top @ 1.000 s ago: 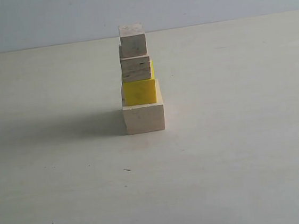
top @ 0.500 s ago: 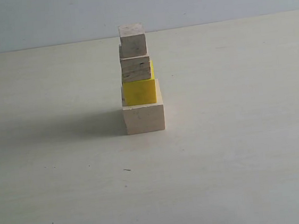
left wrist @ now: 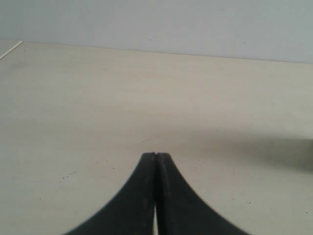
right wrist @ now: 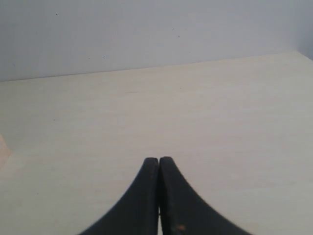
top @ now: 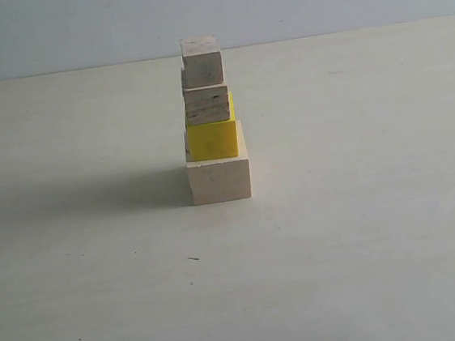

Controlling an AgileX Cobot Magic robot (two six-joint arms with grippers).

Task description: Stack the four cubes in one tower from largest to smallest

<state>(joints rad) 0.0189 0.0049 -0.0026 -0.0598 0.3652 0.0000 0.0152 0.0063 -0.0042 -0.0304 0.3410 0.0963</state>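
The left gripper [left wrist: 155, 155] and the right gripper [right wrist: 159, 159] are cut off by their wrist views' edges behind the fingertips, a pale sliver [right wrist: 3, 147] at the right wrist view's edge is too cropped to name, and a dark speck [top: 193, 259] on the table [top: 364, 229] is too small to tell.

The left tool [left wrist: 155, 155] is pinched tight, its 2 dark fingers [left wrist: 139, 200] pressed flat against each other. Beyond the tips, a pale surface [left wrist: 88, 98] runs out to a grey-blue wall [left wrist: 195, 22], a soft shadow [left wrist: 254, 147] lying across it.
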